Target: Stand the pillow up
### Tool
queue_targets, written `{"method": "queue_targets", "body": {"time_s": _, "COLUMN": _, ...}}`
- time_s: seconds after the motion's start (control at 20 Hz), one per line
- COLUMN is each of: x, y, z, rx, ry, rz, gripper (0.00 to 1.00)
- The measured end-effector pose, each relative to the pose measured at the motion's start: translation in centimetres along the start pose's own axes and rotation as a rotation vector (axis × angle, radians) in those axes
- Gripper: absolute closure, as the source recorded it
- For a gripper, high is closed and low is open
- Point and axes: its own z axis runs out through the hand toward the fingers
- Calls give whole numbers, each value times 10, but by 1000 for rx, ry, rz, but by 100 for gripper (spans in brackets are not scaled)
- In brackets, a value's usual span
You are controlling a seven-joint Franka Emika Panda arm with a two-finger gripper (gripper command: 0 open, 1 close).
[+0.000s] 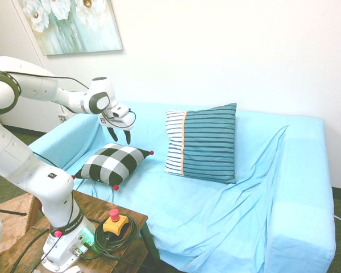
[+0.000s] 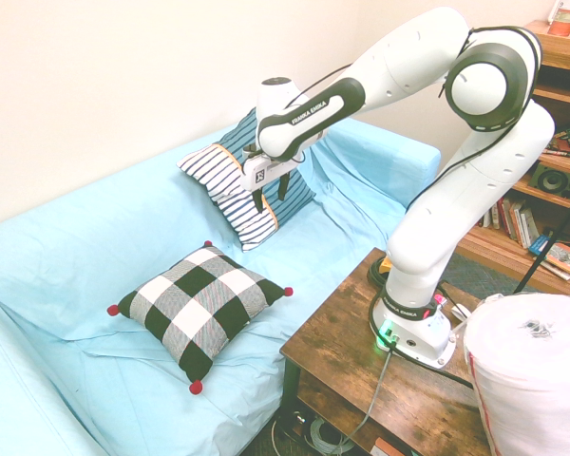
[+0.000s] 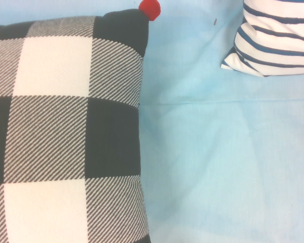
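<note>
The pillow point(image 1: 113, 162) point(image 2: 202, 300) point(image 3: 61, 136) is a small black-and-white checked cushion with red pompoms at its corners. It lies flat on the blue-covered sofa seat point(image 1: 216, 199), near the seat's back. My gripper point(image 1: 120, 135) point(image 2: 270, 194) hangs in the air above the pillow's side edge, pointing down. Its two dark fingers are spread apart with nothing between them. It touches neither cushion.
A larger teal-and-white striped cushion point(image 1: 202, 142) point(image 2: 245, 182) point(image 3: 276, 40) leans upright against the sofa back point(image 1: 273, 122). A wooden side table point(image 2: 389, 380) stands in front of the sofa, with a yellow box with a red button point(image 1: 115, 222) on it. A bookshelf point(image 2: 551, 171) stands behind the arm.
</note>
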Motion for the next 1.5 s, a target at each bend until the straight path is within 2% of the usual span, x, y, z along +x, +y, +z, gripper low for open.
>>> {"method": "queue_targets", "body": {"time_s": 0.15, "x": -1, "y": 2, "z": 3, "rx": -5, "ry": -4, "rz": -15, "gripper": 0}}
{"method": "queue_targets", "body": {"time_s": 0.3, "x": -19, "y": 15, "z": 29, "rx": -42, "ry": -31, "rz": -43, "gripper": 0}}
{"method": "queue_targets", "body": {"time_s": 0.45, "x": -62, "y": 22, "z": 77, "rx": -85, "ry": -24, "rz": -105, "gripper": 0}}
{"method": "queue_targets", "body": {"time_s": 0.65, "x": -124, "y": -10, "z": 128, "rx": -128, "ry": -27, "rz": -193, "gripper": 0}}
{"method": "queue_targets", "body": {"time_s": 0.9, "x": -198, "y": -22, "z": 196, "rx": -161, "ry": -57, "rz": -259, "gripper": 0}}
{"method": "queue_targets", "body": {"time_s": 1.15, "x": -258, "y": -12, "z": 258, "rx": -96, "ry": -138, "rz": -253, "gripper": 0}}
{"method": "queue_targets", "body": {"time_s": 1.5, "x": -251, "y": -16, "z": 273, "rx": 29, "ry": -39, "rz": -194, "gripper": 0}}
